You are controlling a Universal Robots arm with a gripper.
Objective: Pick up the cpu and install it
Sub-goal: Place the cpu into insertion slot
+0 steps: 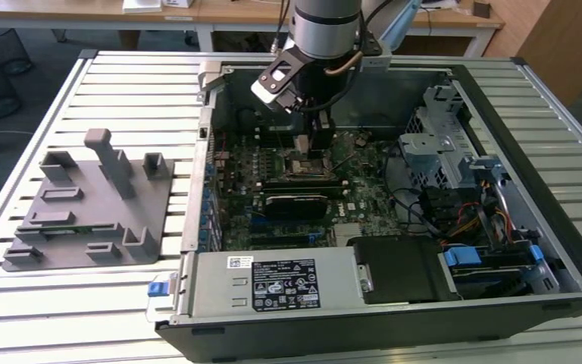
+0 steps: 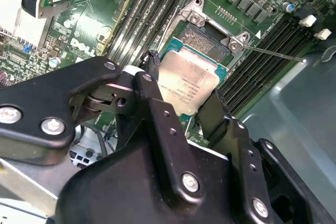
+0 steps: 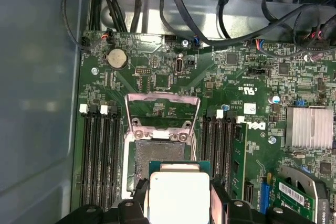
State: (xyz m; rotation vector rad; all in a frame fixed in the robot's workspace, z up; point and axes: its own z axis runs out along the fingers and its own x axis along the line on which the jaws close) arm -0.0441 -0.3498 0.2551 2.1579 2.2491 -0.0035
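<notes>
Cpu (image 2: 188,83) clamped in tool (image 2: 181,98), hovering over open mobo socket (image 2: 206,40) inside pc case (image 1: 392,324).

Glaring pale off the metal top of the cpu (image 3: 178,195) between the fingers (image 3: 221,203) in the first wrist view. Leaving the black fingers dark in the second wrist view, catching small glints on their screws (image 2: 190,182). Dimming inside the computer case (image 1: 372,334) around the fingers in the exterior view, brightening evenly over the slatted table (image 1: 89,303), throwing only soft shadows
</notes>
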